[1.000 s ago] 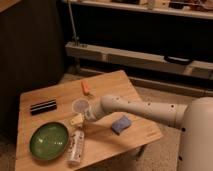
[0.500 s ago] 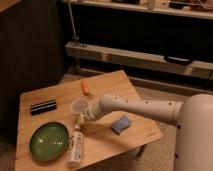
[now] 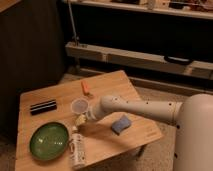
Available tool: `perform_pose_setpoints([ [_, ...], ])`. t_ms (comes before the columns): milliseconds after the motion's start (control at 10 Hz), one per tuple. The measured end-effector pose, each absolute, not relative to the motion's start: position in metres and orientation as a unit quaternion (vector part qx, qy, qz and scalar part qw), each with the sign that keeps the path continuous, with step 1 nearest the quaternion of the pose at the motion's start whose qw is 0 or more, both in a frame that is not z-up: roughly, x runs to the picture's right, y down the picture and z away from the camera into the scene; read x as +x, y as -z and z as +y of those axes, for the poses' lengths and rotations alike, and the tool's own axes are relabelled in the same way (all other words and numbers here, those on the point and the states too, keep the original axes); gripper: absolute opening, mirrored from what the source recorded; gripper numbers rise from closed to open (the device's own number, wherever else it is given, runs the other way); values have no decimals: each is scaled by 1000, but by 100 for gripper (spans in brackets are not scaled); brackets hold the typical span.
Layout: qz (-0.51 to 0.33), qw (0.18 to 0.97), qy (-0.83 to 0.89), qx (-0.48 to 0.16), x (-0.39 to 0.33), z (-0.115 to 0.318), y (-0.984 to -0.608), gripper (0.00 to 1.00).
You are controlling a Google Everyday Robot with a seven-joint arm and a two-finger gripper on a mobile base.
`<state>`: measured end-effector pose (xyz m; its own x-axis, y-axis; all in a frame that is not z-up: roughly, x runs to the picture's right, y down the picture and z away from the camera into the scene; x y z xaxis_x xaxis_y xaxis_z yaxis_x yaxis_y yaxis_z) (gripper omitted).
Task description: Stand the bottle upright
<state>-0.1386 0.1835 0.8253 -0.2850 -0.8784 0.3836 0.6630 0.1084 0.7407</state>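
Near lying bottle (image 3: 77, 149): gripper (image 3: 80, 120), arm (image 3: 142, 107) stretched low across table (image 3: 45, 95).

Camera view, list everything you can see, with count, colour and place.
table: 1, light wood, centre
plate: 1, green, table's front left
bottle: 1, clear with whitish label, lying just right of the plate
cup: 1, translucent, mid-table
block: 1, black, behind the plate
orange item: 1, orange, behind the cup
sponge: 1, blue, table's right side
arm: 1, white, reaching in from the right
gripper: 1, pale, between the cup and the bottle's far end
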Motion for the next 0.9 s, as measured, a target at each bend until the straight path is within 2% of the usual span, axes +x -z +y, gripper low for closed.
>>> perform_pose_setpoints([
  [100,-459,585,658,122,-138,181,-824,79],
  [900,-503,482,699,163,-157,176,-804,80],
])
